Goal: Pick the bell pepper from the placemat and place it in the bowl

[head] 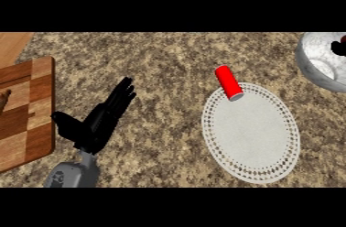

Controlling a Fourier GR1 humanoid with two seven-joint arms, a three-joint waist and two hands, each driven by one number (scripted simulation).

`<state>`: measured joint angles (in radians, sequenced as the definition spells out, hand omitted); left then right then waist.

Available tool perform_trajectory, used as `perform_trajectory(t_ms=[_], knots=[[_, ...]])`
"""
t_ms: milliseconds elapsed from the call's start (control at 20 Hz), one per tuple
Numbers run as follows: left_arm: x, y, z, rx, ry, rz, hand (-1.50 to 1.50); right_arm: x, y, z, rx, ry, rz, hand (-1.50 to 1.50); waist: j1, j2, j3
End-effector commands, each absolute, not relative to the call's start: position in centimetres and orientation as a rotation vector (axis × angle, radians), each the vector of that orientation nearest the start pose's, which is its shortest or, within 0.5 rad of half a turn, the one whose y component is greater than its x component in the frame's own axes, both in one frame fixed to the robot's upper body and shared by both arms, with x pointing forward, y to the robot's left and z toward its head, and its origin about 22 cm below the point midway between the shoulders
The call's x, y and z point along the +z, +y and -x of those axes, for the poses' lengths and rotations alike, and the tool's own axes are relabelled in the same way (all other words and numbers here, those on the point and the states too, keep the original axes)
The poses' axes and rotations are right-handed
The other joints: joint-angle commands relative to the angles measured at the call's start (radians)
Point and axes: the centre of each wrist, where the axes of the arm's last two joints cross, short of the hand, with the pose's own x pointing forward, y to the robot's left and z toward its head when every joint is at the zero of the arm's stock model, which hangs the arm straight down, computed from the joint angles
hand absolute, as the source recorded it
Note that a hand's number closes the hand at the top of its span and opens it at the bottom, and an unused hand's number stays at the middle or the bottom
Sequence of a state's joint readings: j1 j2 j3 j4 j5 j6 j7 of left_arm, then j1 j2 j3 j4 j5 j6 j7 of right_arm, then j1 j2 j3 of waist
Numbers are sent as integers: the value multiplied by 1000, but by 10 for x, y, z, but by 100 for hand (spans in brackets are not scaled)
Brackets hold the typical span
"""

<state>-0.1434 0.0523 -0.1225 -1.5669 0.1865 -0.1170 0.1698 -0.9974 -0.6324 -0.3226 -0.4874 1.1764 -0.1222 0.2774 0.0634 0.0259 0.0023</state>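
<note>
Fingers straight, left hand (94,123) rests beside cutting board (27,111) (right hand (338,47), state unclear, over bowl (317,68)).

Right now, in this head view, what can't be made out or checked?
- Right hand: barely shows in the head view.
- Bowl: cut off by the right edge; a reddish shape at that edge can't be identified.
- Wooden board: cut off by the left edge; a brown thing on it is barely in view.
- Bell pepper: nothing recognisable as one; only a red cylinder at the placemat's rim.
</note>
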Motion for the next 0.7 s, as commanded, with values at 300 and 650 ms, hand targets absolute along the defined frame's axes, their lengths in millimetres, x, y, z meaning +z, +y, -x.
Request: perform_trajectory(t_ms=[300, 650], knots=[[32, 184, -268, -211, -1508, 319, 0, 160, -421, -419, 347, -1035, 1264, -150, 15, 9, 4], [27, 196, -261, -162, -1487, 305, 0, 160, -424, -415, -119, -1471, 1179, -150, -19, -11, 6]])
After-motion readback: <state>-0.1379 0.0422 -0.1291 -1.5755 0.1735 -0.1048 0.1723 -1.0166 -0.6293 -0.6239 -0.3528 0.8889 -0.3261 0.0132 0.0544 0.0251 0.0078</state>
